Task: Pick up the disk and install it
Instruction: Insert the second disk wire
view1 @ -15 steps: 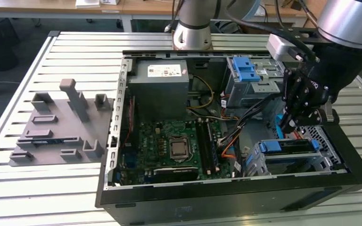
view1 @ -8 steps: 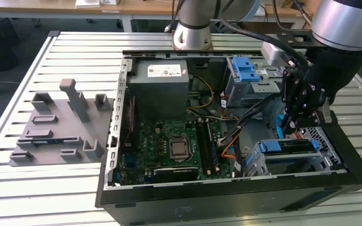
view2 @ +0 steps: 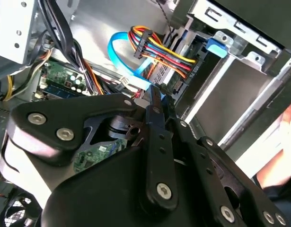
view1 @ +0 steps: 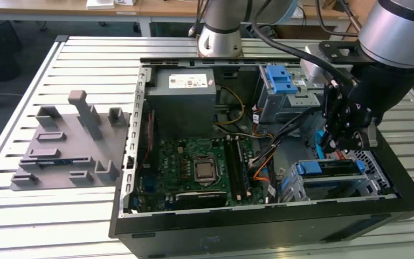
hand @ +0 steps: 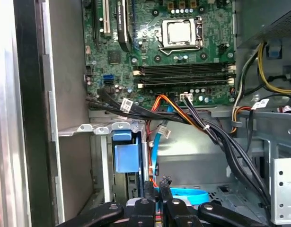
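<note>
Exterior view: gripper (view1: 345,141) low inside open computer case (view1: 264,226), fingers nearly closed. Disk (view1: 327,168) seated in drive cage just below; cable bundle (view1: 279,135) crowds beside it.

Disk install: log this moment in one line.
tool: inside open case, above drive cage | disk: blue-framed, sitting in cage | grip: nearly closed

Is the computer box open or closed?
Open. The computer case has no side cover on, so the green motherboard, the coloured cables and the blue drive carrier inside all show from above.
</note>
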